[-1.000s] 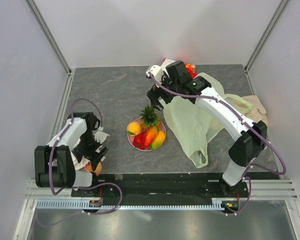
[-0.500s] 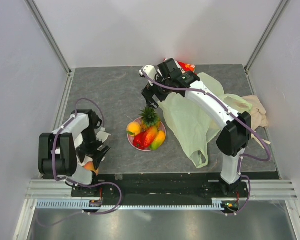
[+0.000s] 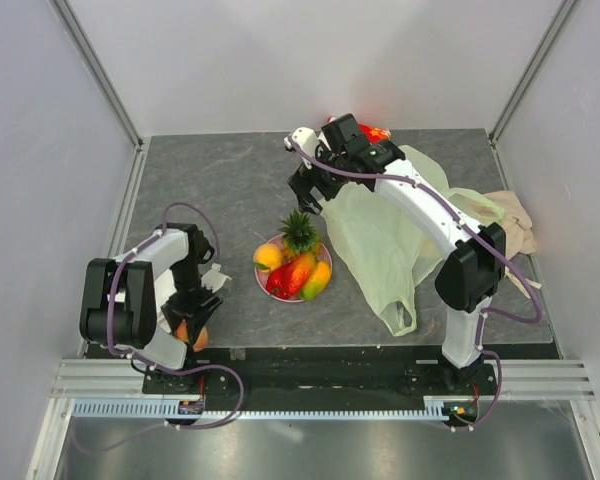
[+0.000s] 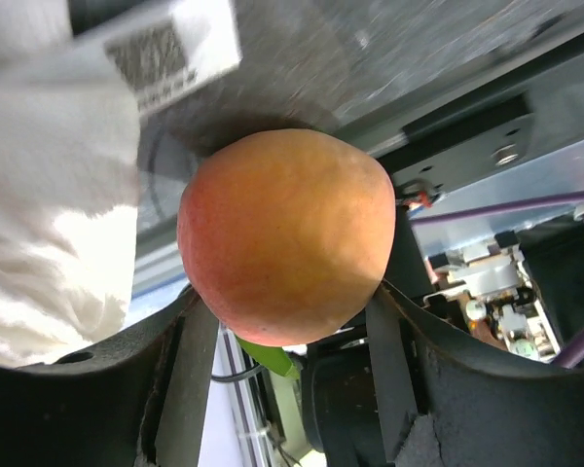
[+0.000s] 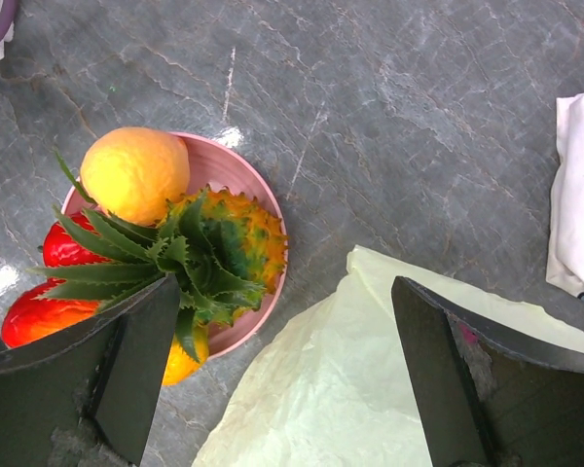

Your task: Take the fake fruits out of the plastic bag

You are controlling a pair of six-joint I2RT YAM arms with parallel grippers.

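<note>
Two wrist views sharpen what the top view leaves small. The left one shows a round, matte orange-pink peach [image 4: 284, 233] filling the gap between the left gripper's [image 4: 284, 294] dark fingers [image 4: 190, 379], beside crumpled white cloth [image 4: 49, 195]; they pinch it. From above, it lies at the near left of the grey marbled table [image 3: 210, 180]. The right gripper [image 5: 284, 287] is spread wide and empty over a pink plate [image 5: 263, 209]. The plate holds a spiky pineapple [image 5: 238, 238], a smooth orange [image 5: 133, 173] and a glossy pepper [image 5: 39, 311], just beside the thin, wrinkled bag [image 5: 350, 389].
</note>
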